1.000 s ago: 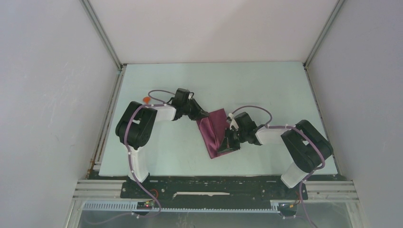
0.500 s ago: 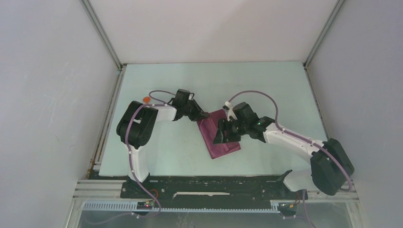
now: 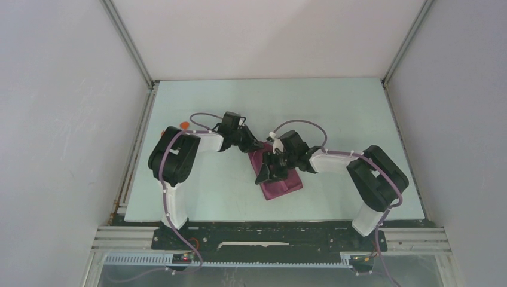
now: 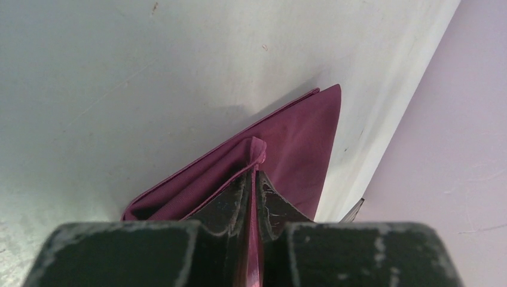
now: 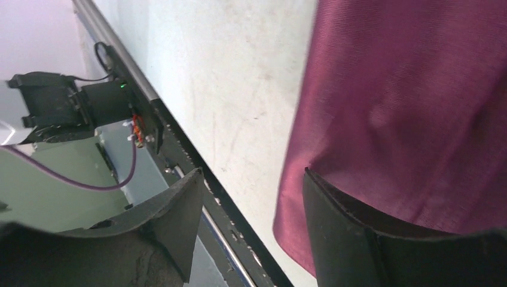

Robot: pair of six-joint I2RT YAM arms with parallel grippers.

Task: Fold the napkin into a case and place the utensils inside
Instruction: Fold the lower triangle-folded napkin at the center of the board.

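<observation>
Since the R arm swung in from the cloth's right edge 1 s ago, my R gripper [image 3: 267,173] now sits across the napkin [image 3: 286,186], toward its left side. The napkin lies folded at mid-table [image 3: 335,107]; its near end has not shifted.

Judgement: folding step in progress, case not yet closed. The only utensil [image 3: 184,124] in view is an orange piece well apart, behind the L arm, so loading is not started.

1. R gripper: fingers spread wide, nothing held. One finger [image 5: 359,239] overlaps the cloth's edge; contact vs. hover cannot be told. The other finger [image 5: 173,221] is over bare table.
2. L gripper [image 4: 256,173]: fingers closed to approx. zero gap on a thin raised fold at the napkin's far corner. The pinched layer stands up off the lower layer, leaving a pocket mouth beside it.
</observation>
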